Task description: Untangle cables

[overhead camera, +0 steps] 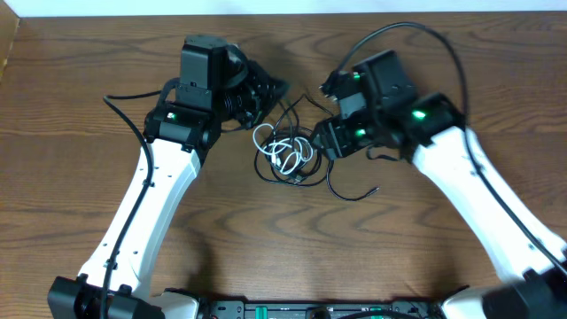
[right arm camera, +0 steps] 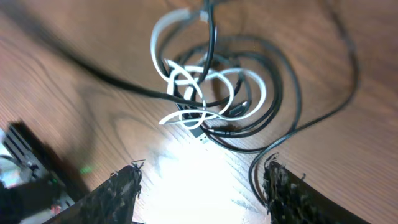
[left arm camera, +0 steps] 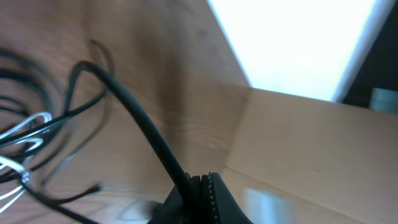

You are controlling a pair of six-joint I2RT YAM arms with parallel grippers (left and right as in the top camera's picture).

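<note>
The cables lie in a tangled heap (overhead camera: pixel 285 156) mid-table. A short white cable (right arm camera: pixel 208 87) is looped through two black cables (right arm camera: pixel 283 81). My left gripper (left arm camera: pixel 198 186) is shut on one black cable (left arm camera: pixel 134 118), which rises from the heap to its fingers. In the overhead view that left gripper (overhead camera: pixel 273 89) sits just up and left of the heap. My right gripper (right arm camera: pixel 202 190) stands open just beside the heap with nothing between its fingers. A black strand (right arm camera: pixel 256 171) curves past its right fingertip (right arm camera: pixel 283 186). Seen from overhead, the right gripper (overhead camera: pixel 321 139) is at the heap's right edge.
A loose black cable tail (overhead camera: pixel 353 193) trails toward the front right of the heap. Thick black robot cables (overhead camera: pixel 403 31) arch over the right arm and another (overhead camera: pixel 124 111) hangs beside the left arm. The wooden table's far edge (overhead camera: pixel 292 14) runs close behind both grippers.
</note>
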